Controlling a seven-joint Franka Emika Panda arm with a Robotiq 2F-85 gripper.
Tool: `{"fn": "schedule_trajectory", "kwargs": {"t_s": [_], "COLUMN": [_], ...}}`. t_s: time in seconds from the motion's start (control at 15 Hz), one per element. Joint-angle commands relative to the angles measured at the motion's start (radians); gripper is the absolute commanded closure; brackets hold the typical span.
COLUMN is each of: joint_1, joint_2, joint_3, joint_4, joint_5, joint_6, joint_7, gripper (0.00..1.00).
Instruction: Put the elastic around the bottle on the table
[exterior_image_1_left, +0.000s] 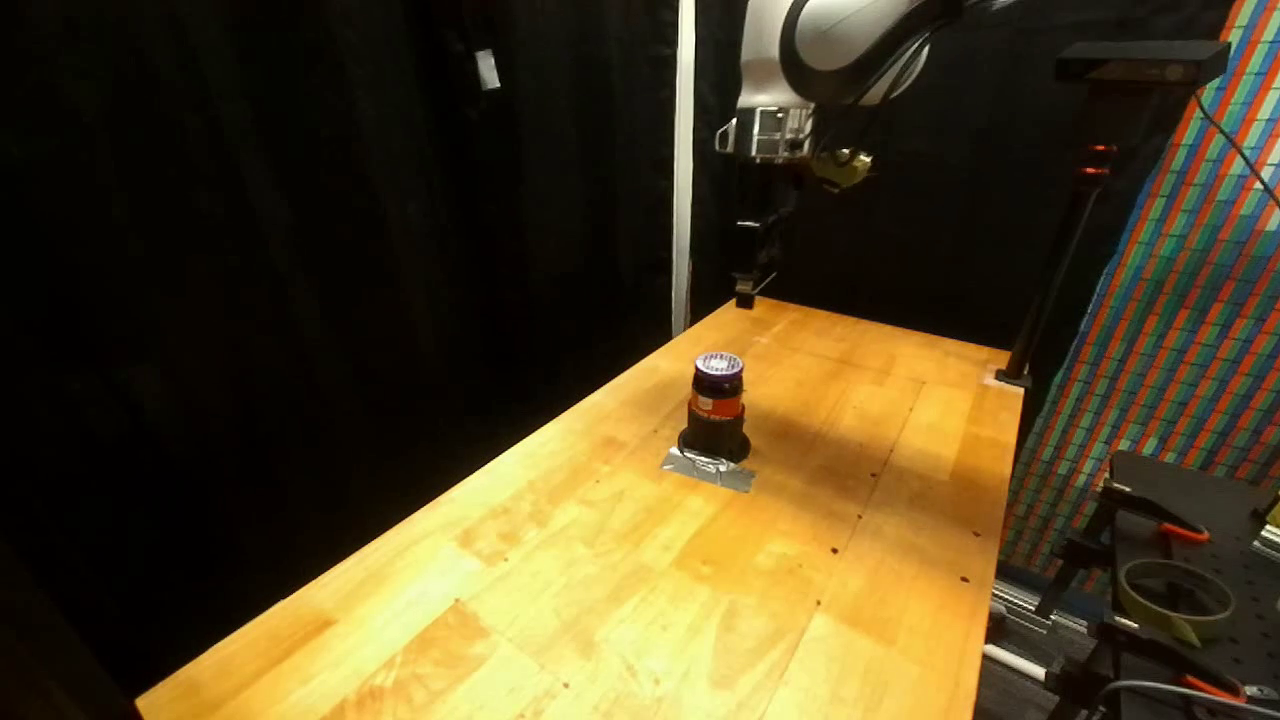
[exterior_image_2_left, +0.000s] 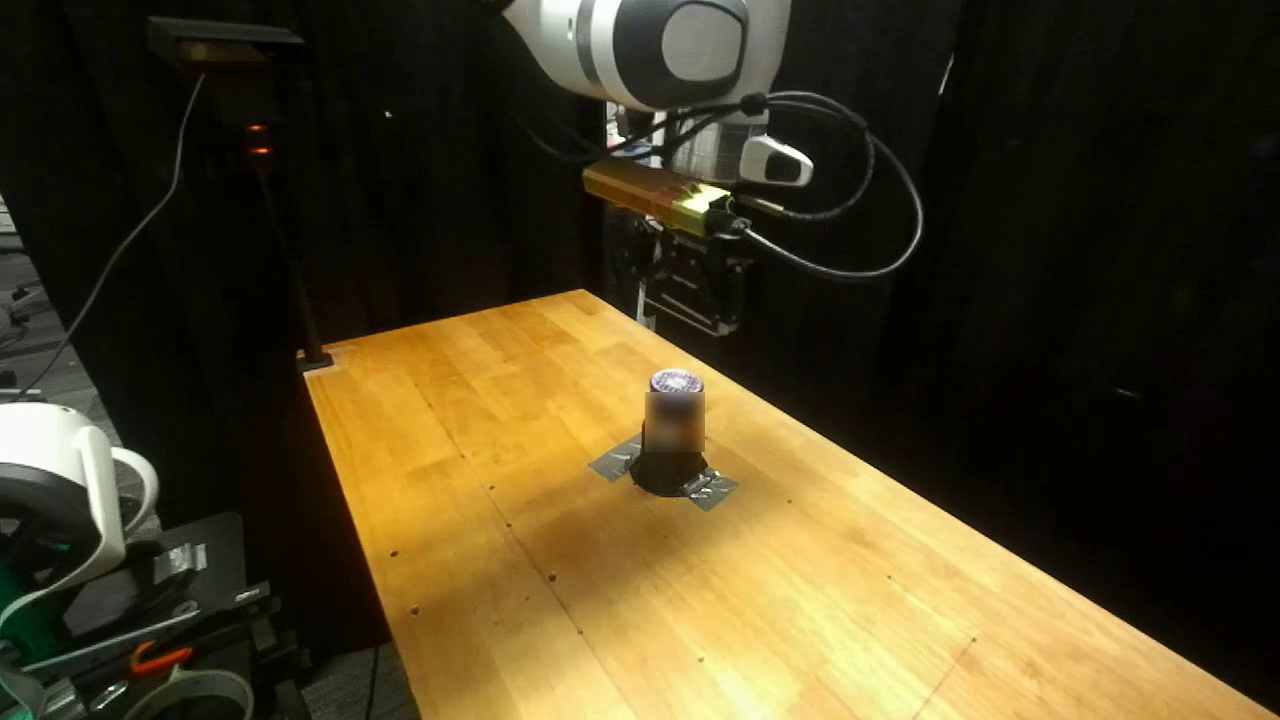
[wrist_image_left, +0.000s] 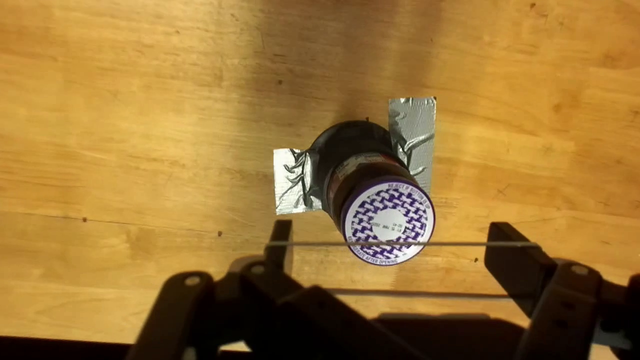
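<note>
Your tool (wrist_image_left: 392, 244), spread wide, holds the elastic (wrist_image_left: 460, 244) taut; the bottle (wrist_image_left: 377, 197) stands lower than it, on the table (wrist_image_left: 150, 115).

Bottle (exterior_image_1_left: 718, 408) in the way, tape (wrist_image_left: 411, 119) flanking its foot, bare table (exterior_image_1_left: 620, 600) all around

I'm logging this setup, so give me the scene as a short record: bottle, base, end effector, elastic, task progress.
bottle: upright, lid on, set in or on a black base
base: fixed to the table with silver tape
end effector: open, apart from the bottle
elastic: stretched in two strands between the spread fingers
task progress: elastic not yet around the bottle
</note>
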Motion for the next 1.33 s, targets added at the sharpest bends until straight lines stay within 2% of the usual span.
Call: {"fn": "schedule_trajectory", "kwargs": {"t_s": [0.0, 0.33, 0.67, 0.93, 1.27], "joint_1": [-0.002, 0.004, 0.025, 0.031, 0.046], "joint_2": [0.203, 0.405, 0.546, 0.611, 0.65], "joint_3": [0.017, 0.036, 0.032, 0.027, 0.008], "joint_4": [0.247, 0.492, 0.711, 0.815, 0.863], "joint_5": [0.003, 0.008, -0.011, -0.013, -0.036], "joint_6": [-0.094, -0.183, -0.334, -0.425, -0.477], "joint_7": [-0.004, -0.001, 0.013, 0.021, 0.05], "gripper": [0.0, 0.0, 0.0, 0.0, 0.0]}}
